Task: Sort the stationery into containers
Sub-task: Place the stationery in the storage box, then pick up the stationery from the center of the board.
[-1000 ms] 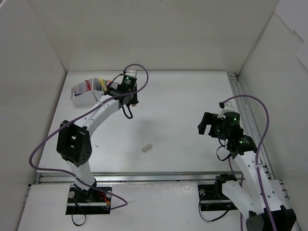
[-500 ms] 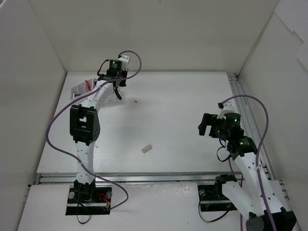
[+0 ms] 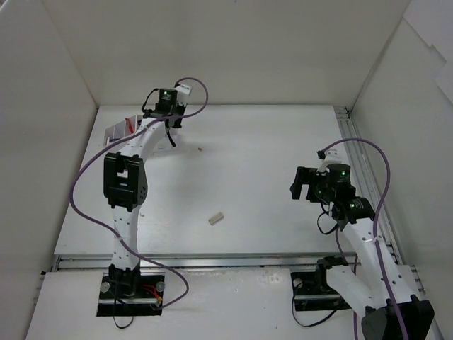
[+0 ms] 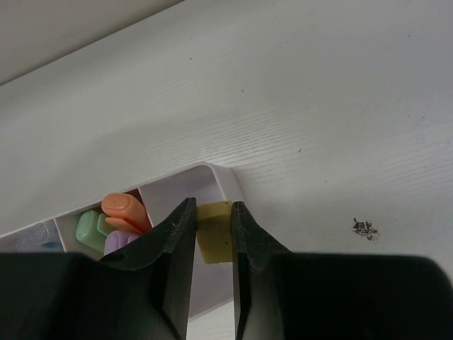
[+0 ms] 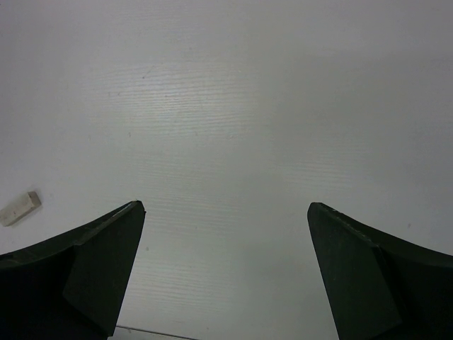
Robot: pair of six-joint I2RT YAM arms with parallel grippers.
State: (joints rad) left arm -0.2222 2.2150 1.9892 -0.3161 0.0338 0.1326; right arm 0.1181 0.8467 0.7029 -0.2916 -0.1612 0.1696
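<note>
My left gripper is shut on a small tan eraser block, pinched between both black fingers. It hangs over the right-hand corner compartment of the pale organizer box. An orange marker and a green one lie in the compartment beside it. In the top view the left arm reaches to the back left and hides most of the box. A second pale eraser lies loose mid-table and also shows as a pale block. My right gripper hovers open over bare table at the right.
White walls enclose the table at the back and on both sides. A small dark smudge marks the table right of the box. A metal rail runs along the right edge.
The left arm swung further back and a little to the left over the box in the last second and is still moving slowly. The right arm shifted very slightly.
</note>
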